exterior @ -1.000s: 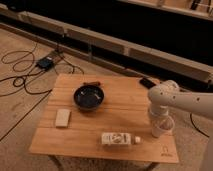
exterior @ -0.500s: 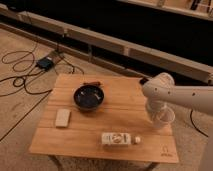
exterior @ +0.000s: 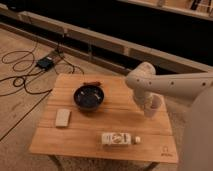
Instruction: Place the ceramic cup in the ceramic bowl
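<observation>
Table (exterior: 145,127): the bowl is sitting left of centre on it, and everything below is placed relative to that bowl.

My arm (exterior: 175,82) is reaching in from far right of the bowl. A low sweep across would be dragging the elbow over the tabletop, so I'm wanting height first.

Bowl (exterior: 76,96): dark, glossy, looking empty. Risk: it's light and unanchored. A cup coming in off-centre is hitting the rim and either tipping the bowl or skidding it toward the back edge.

Carton (exterior: 116,138) is lying on its side in front of the bowl and to its right. It's below the straight path, so risk is low unless I'm dipping forward.

Cup (exterior: 155,106) is well to the right of the bowl, at the table's right edge, with my claw (exterior: 149,104) right on it. The claw is clamped on it. Biggest worry: with a weak grip, the cup is slipping off over that edge onto the floor. Ceramic on ceramic too, so releasing high is chipping both.

Tan block (exterior: 63,117), front-left of the bowl, is out of the way.
</observation>
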### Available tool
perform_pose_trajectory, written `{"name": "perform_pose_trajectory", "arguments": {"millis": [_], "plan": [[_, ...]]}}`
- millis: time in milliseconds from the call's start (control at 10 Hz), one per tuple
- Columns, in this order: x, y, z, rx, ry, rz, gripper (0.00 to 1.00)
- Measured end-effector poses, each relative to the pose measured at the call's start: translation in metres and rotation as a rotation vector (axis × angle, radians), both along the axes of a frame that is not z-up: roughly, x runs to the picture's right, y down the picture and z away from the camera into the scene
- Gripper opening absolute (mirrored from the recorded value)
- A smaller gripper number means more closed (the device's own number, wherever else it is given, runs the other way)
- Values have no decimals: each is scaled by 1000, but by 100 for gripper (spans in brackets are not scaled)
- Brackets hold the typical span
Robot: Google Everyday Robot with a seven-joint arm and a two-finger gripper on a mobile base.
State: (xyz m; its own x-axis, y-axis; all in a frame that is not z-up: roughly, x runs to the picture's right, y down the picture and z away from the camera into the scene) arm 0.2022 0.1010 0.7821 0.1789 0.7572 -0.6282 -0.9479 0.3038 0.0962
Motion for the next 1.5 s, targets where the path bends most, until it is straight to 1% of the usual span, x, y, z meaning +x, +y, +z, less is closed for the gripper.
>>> {"name": "perform_pose_trajectory", "arguments": {"millis": [100,300,400,600,700,800,1000,1100,1200,1300,1500], "plan": [[-11,-9,4,1,-20,-28,0],[-46,-34,15,1,-83,-109,0],[-62,-41,19,-1,-114,-141,0],[-114,-54,31,-11,-225,-240,0],[-127,-56,34,-16,-256,-271,0],[-154,-57,37,-27,-313,-337,0],[-197,-55,40,-48,-402,-443,0],[-211,-54,41,-55,-431,-481,0],[-233,-51,41,-65,-471,-537,0],[-248,-50,41,-69,-495,-580,0],[-272,-49,40,-69,-524,-656,0]]}}
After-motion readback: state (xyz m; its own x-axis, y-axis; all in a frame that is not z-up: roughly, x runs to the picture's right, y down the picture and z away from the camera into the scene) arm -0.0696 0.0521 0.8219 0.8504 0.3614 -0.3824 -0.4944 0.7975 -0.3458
